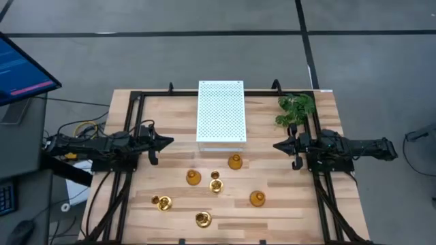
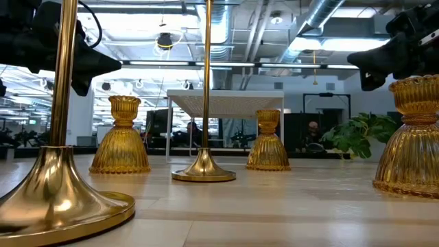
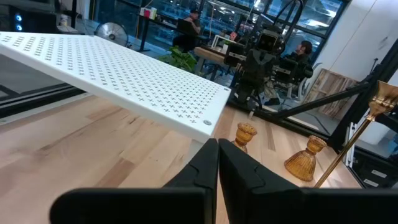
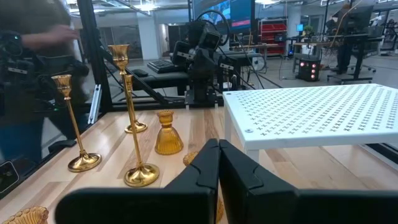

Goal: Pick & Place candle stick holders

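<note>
Six gold and amber candle stick holders stand on their bases on the wooden table (image 1: 136, 218), in front of the white perforated box (image 1: 220, 111). From the high view they are at the middle (image 1: 235, 162), (image 1: 193, 177), (image 1: 216, 184), at the right (image 1: 257, 198), and near the front (image 1: 163, 202), (image 1: 203, 219). The low view shows two tall thin-stemmed ones (image 2: 58, 171), (image 2: 204, 165) and squat ribbed amber ones (image 2: 121, 140), (image 2: 267, 144), (image 2: 411, 137). My left gripper (image 1: 170, 141) hovers shut and empty at the left of the group. My right gripper (image 1: 276, 145) hovers shut and empty at the right.
The white perforated box stands on legs at the table's far middle, also showing in both wrist views (image 3: 124, 81), (image 4: 317, 118). A green leafy plant (image 1: 296, 109) stands at the far right corner. A black frame (image 1: 136, 95) runs along the table's edges.
</note>
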